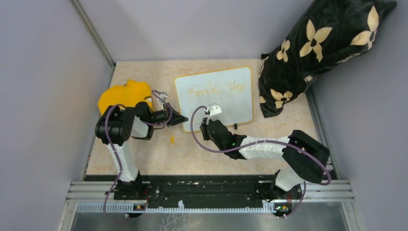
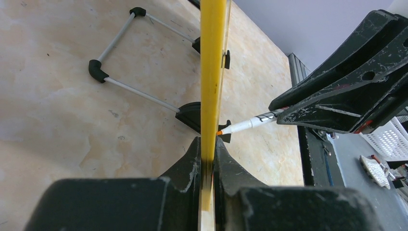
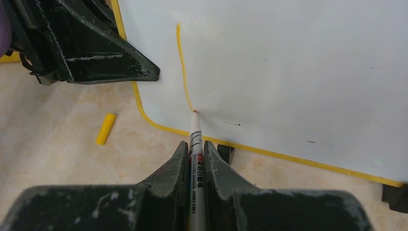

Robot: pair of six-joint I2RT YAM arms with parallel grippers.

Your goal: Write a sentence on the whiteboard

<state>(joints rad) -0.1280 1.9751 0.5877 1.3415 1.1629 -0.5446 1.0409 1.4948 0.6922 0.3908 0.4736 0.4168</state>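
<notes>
The whiteboard (image 1: 216, 98) stands at the table's middle, glossy white with a thin yellow frame. Orange words "Smile, Stay" (image 1: 216, 88) run along its top. My left gripper (image 1: 179, 118) is shut on the board's left edge; in the left wrist view the yellow frame (image 2: 212, 72) runs between the jaws of the left gripper (image 2: 207, 159). My right gripper (image 1: 208, 126) is shut on a white marker (image 3: 195, 144). The marker's orange tip touches the board (image 3: 288, 72) near its lower left corner, at the end of a vertical orange stroke (image 3: 182, 67). The marker also shows in the left wrist view (image 2: 248, 124).
A small yellow marker cap (image 1: 172, 139) lies on the table in front of the board, also in the right wrist view (image 3: 105, 128). A yellow cloth (image 1: 122, 94) lies at the left. A black flowered cushion (image 1: 317, 48) leans at the back right. The board's wire stand (image 2: 130, 53) is behind it.
</notes>
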